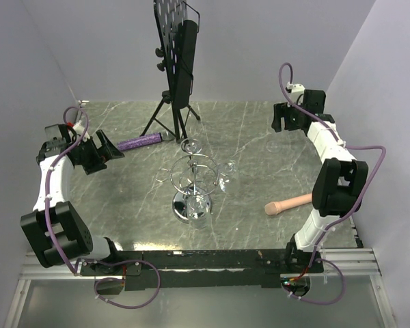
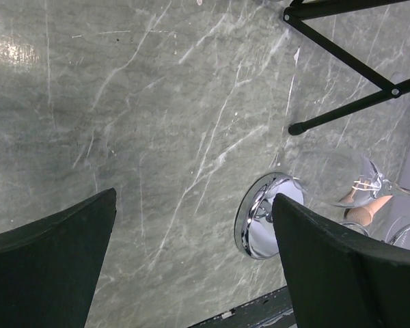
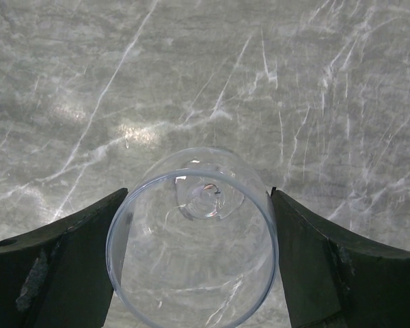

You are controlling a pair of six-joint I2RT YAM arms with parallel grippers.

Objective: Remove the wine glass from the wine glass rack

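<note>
A clear wine glass (image 3: 191, 266) fills the gap between the black fingers of my right gripper (image 3: 198, 198), which is shut on its bowl, rim toward the camera and foot toward the marble table. In the top view this glass (image 1: 274, 145) hangs under the right gripper (image 1: 285, 126) at the far right, well away from the chrome wine glass rack (image 1: 191, 174). The rack stands mid-table and other glasses still hang from its arms. My left gripper (image 2: 195, 197) is open and empty, left of the rack's shiny round base (image 2: 257, 219).
A black music stand (image 1: 178, 61) on a tripod stands at the back centre. A purple stick (image 1: 141, 143) lies by its feet. A tan microphone lies near the right arm. Grey walls close in both sides.
</note>
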